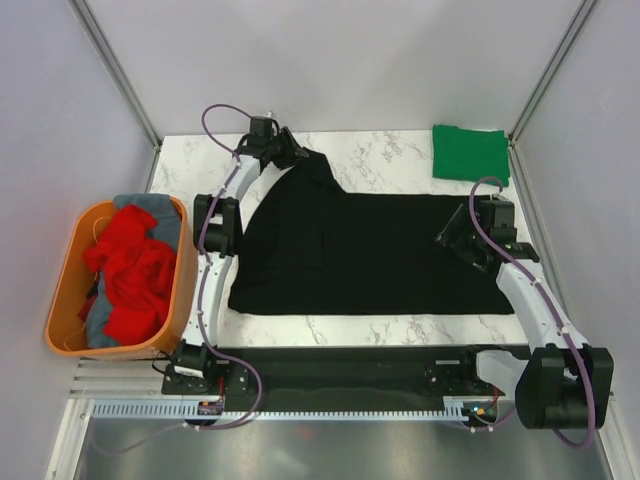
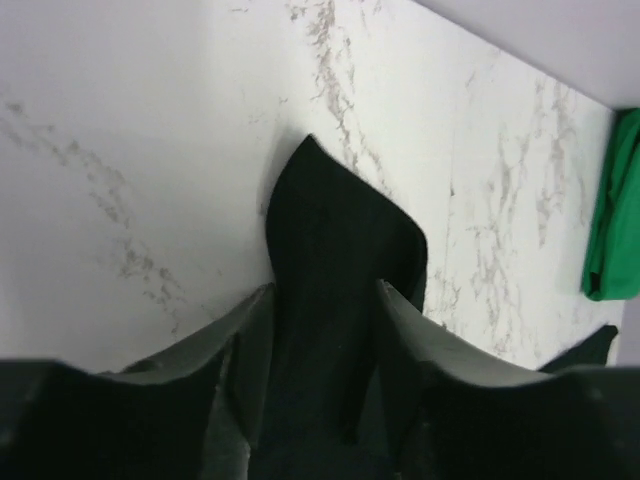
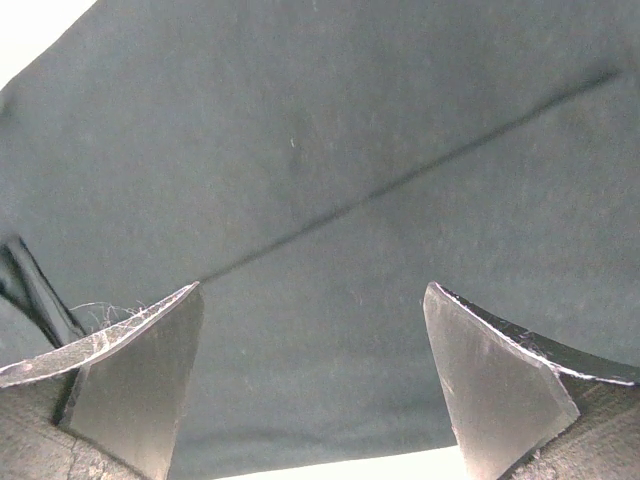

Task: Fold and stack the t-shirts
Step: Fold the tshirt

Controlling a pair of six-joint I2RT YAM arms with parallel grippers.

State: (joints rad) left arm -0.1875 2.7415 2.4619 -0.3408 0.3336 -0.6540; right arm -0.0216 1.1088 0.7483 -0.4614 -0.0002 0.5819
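Across the white marble desk lay the largest thing, the black t-shirt, spread flat over most of the middle, apparently so that it could be folded. At the desk's left edge stood one orange tub. It held the shirts waiting their turn: a red t-shirt heaped on top and a grey t-shirt showing at the far end and beneath it. In the far right corner, well apart from the rest, sat the green t-shirt, folded small – most likely the base of the stack. That made four shirts, one of each colour, as far as the crumpled heap let me count.

The left fingers were closing on the black shirt's far left corner. It lay on the desk near the desk's far edge, and the wrist view showed cloth lying between the parted fingers. The right fingers stood apart over the shirt's right end – gripping nothing, placed, I judged, to take that side.
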